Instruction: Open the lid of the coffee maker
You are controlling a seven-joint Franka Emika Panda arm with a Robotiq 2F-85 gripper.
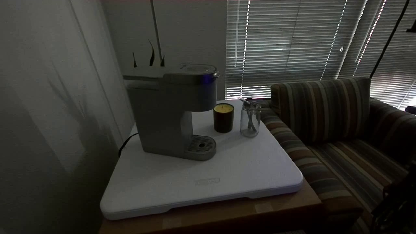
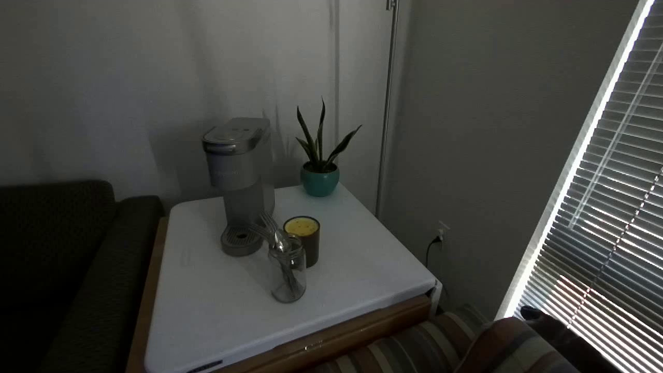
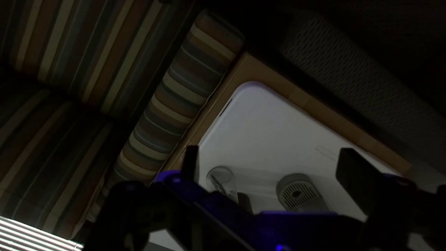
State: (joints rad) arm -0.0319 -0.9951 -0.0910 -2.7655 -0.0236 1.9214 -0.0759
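The grey coffee maker [image 1: 159, 120] stands upright on a white tabletop [image 1: 240, 172], and it also shows in an exterior view [image 2: 233, 173]. Its lid [image 1: 195, 69] lies flat and closed on top, with a shiny darker front edge; the lid also shows in an exterior view [image 2: 235, 133]. My gripper [image 3: 269, 155] is open in the wrist view, with nothing between its fingers. Beyond the fingers, the coffee maker's round drip base [image 3: 298, 193] shows on the tabletop. The gripper body covers the rest of the machine there, and the lid is hidden. I cannot make out the gripper in the exterior views.
A dark candle cup [image 1: 223, 120] and a glass jar [image 1: 250, 122] with cutlery stand beside the machine. A plant in a teal pot [image 2: 319, 180] stands at the back. A striped armchair [image 1: 321, 113] adjoins the table. A cord runs behind the machine. The light is dim.
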